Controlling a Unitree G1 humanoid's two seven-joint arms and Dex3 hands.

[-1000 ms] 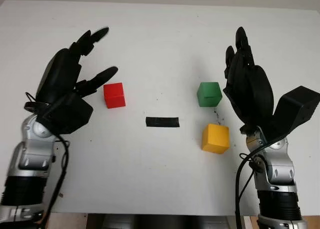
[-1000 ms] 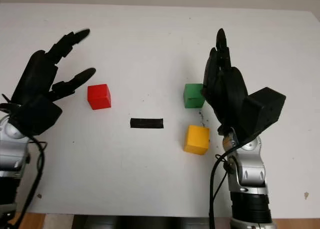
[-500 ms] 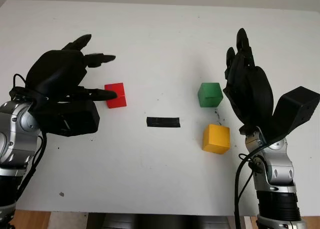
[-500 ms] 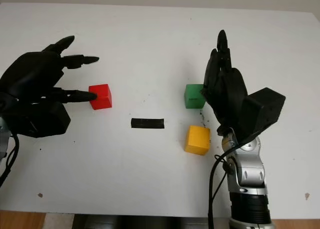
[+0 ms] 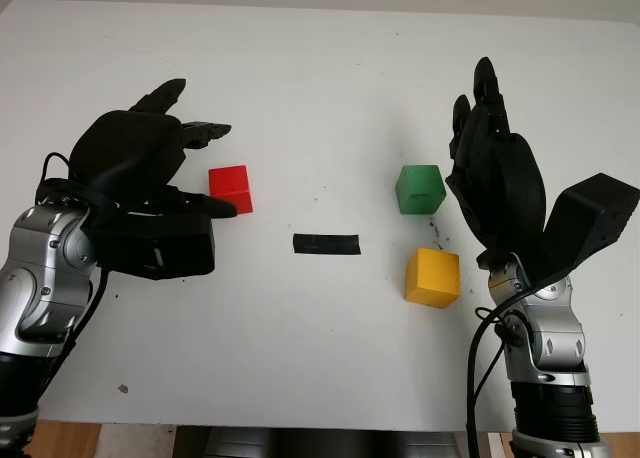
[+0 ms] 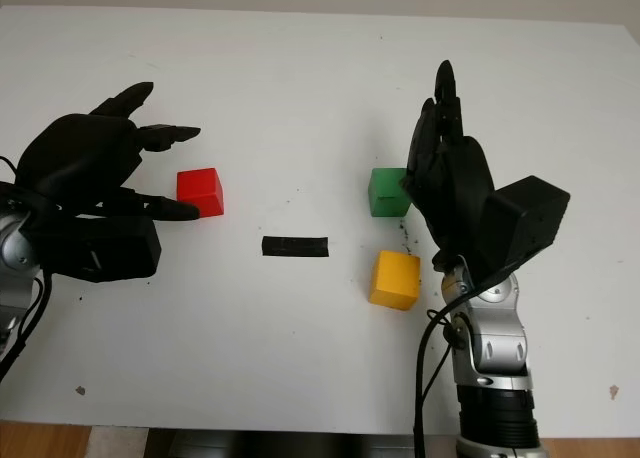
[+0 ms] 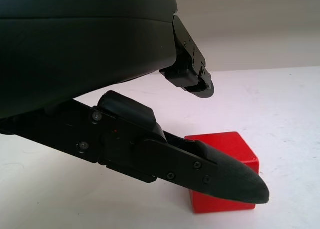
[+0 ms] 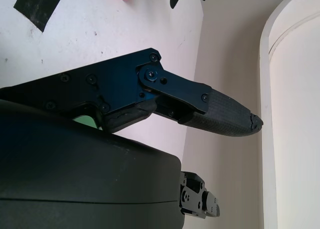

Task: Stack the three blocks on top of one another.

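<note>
The red block [image 5: 233, 186] sits left of centre on the white table [image 5: 320, 68]. My left hand [image 5: 229, 170] is open at the block's left side, with one finger over the far side and the thumb [image 7: 220, 174] low along the near side, not closed on it. In the left wrist view the red block [image 7: 230, 145] lies just behind the thumb. The green block [image 5: 419, 188] stands right of centre, and the yellow block [image 5: 432, 276] lies a little nearer to me. My right hand [image 5: 482, 128] is open and raised just right of the green block.
A strip of black tape [image 5: 325, 244] lies flat at the table's centre, between the red block and the other two. The table's near edge [image 5: 300, 423] runs along the bottom. The wall [image 7: 260, 44] rises behind the far edge.
My left hand has dropped and come in toward the red block, its thumb swinging round to the block's near side. The right hand and all three blocks stayed put.
</note>
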